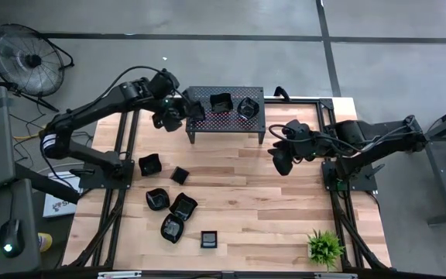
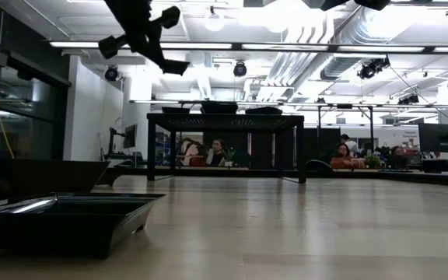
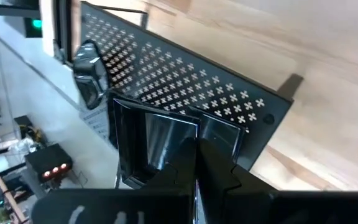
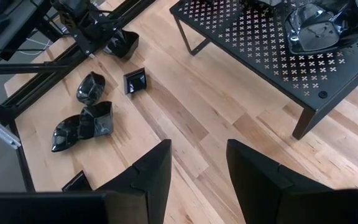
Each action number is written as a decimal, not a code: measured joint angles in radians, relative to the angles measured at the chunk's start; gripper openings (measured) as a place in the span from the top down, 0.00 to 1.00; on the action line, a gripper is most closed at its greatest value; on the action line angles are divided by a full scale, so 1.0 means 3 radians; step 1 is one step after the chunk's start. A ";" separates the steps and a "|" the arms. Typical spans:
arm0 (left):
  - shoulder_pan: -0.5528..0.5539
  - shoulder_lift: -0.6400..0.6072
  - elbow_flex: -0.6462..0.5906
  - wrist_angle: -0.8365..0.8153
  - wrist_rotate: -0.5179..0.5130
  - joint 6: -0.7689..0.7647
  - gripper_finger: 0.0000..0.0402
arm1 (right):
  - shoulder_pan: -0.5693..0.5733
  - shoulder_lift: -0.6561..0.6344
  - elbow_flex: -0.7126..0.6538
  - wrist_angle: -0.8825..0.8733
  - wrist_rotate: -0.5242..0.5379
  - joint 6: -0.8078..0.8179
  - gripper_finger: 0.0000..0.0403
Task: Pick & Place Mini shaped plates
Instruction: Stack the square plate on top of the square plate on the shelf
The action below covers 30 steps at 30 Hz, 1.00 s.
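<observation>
Black perforated stand (image 1: 225, 110) lies just ahead of my left gripper (image 1: 178, 115), jaws pinching a square mini plate (image 3: 143, 142) by its rim, hovering at the stand's near edge. My right gripper (image 1: 279, 159) waits beside the stand, jaws spread, empty.

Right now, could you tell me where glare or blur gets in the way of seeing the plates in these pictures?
Low view: the nearest plate is large and soft, dark against the wooden table top. Left wrist view: the plate held by the left gripper mirrors the light, and the room behind it is blurred. Right wrist view: white highlights streak the plate on the stand. High view: even light, plates small.
</observation>
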State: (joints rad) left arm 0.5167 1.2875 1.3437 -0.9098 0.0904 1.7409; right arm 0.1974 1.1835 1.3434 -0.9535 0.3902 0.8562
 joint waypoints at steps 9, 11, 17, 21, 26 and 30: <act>0.0000 0.0211 0.0000 -0.0036 -0.0165 0.0205 1.00 | 0.0000 0.0000 0.0000 0.0000 0.0084 0.0000 0.63; 0.0000 0.0268 0.0000 -0.0034 -0.0228 0.0250 1.00 | 0.0000 0.0000 0.0000 0.0000 0.0085 0.0013 0.63; 0.0000 0.0412 -0.0001 -0.0016 -0.0358 0.0384 1.00 | 0.0000 -0.0001 0.0000 0.0001 0.0081 0.0037 0.63; 0.0002 0.0447 -0.0001 -0.0017 -0.0364 0.0387 1.00 | 0.0000 -0.0001 0.0000 0.0001 0.0079 0.0037 0.63; 0.0025 0.0512 -0.0001 -0.0001 -0.0421 0.0407 1.00 | -0.0001 0.0000 0.0000 0.0001 0.0082 0.0037 0.63; 0.0063 0.0522 -0.0001 0.0019 -0.0426 0.0480 1.00 | -0.0001 0.0000 0.0000 0.0002 0.0080 0.0032 0.63</act>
State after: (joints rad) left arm 0.5356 1.4441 1.3434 -0.9042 -0.0374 1.8848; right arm 0.1971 1.1835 1.3434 -0.9528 0.4140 0.8658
